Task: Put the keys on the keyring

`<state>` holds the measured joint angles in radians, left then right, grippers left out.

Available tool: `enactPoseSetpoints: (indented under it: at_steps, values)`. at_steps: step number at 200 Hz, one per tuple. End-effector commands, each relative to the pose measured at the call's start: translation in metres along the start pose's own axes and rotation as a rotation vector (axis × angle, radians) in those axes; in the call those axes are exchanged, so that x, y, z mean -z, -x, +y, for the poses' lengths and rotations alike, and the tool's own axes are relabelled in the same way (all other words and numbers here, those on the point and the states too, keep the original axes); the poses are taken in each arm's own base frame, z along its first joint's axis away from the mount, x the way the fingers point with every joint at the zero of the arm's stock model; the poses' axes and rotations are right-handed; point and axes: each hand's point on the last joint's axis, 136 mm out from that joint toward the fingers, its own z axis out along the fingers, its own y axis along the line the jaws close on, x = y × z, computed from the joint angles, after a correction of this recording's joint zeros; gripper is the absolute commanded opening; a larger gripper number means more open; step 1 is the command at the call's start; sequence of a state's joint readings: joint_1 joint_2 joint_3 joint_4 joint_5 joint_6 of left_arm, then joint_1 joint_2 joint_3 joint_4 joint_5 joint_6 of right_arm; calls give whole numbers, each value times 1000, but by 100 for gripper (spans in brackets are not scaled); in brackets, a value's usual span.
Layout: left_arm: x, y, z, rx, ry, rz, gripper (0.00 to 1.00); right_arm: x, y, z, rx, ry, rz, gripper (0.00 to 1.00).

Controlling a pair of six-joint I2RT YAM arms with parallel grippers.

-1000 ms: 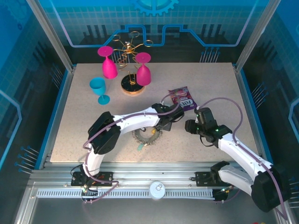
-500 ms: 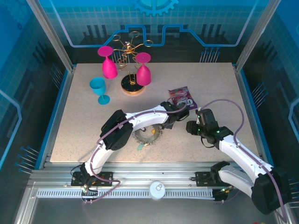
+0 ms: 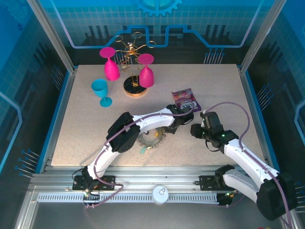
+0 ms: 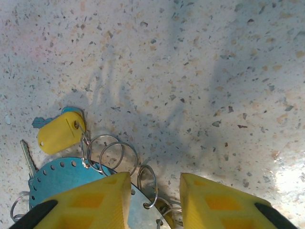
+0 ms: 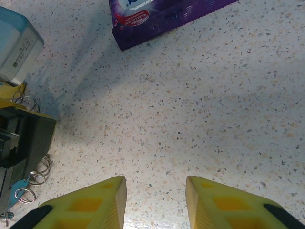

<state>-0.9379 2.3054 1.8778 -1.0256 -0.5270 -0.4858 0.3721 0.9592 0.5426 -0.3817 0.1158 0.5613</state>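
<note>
Left wrist view is taken as the guide for this step: the left gripper [image 4: 155, 183] is held low over the speckled surface [image 4: 200, 71] with its jaws moderately apart and wire loops of the keyring showing between them, the rim of the keyring [image 4: 62, 179] lying just under and beside its left finger. A yellow-tagged key [image 4: 59, 133] is seen touching the ring's edge and appears hooked through one wire loop; a bare metal key [image 4: 26, 155] lies against the rim farther along. The step is judged to be a grasp at the ring's edge, so the jaws should be lowered squarely over a single loop or key, not across several, and closed gently so that the flat hoop is not skidded over the surface. From above, the keyring [image 3: 150, 138] is placed toward the near edge of the surface, roughly midway between its left and right edges. The left arm is stretched forward and rightward, its forearm laid low across the ring. The right gripper [image 5: 156, 191] is held open and empty, near the left gripper [image 3: 176, 125], its arm bent inward; a purple packet [image 5: 167, 14] lies beyond it.
</note>
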Motion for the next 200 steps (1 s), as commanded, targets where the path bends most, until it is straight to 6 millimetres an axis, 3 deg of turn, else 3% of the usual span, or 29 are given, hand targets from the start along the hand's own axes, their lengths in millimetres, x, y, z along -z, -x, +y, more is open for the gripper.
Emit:
enactPoseSetpoints:
  at_steps: [1, 84, 144, 167, 200]
  values:
    - [-5, -4, 3, -51, 24, 36, 30, 1, 0, -2, -23, 4, -2, 38]
    - [-15, -11, 5, -95, 57, 70, 25, 0, 1, -2, -31, 8, -5, 37]
    - [-10, -3, 12, -101, 89, 34, 8, 0, 0, -3, -35, 7, -5, 36]
    - [-2, 3, 19, -96, 109, -1, 0, 0, 0, -3, -35, 10, -6, 36]
    - [24, 19, 33, -59, 110, -115, 0, 1, 2, -2, -35, 15, -10, 36]
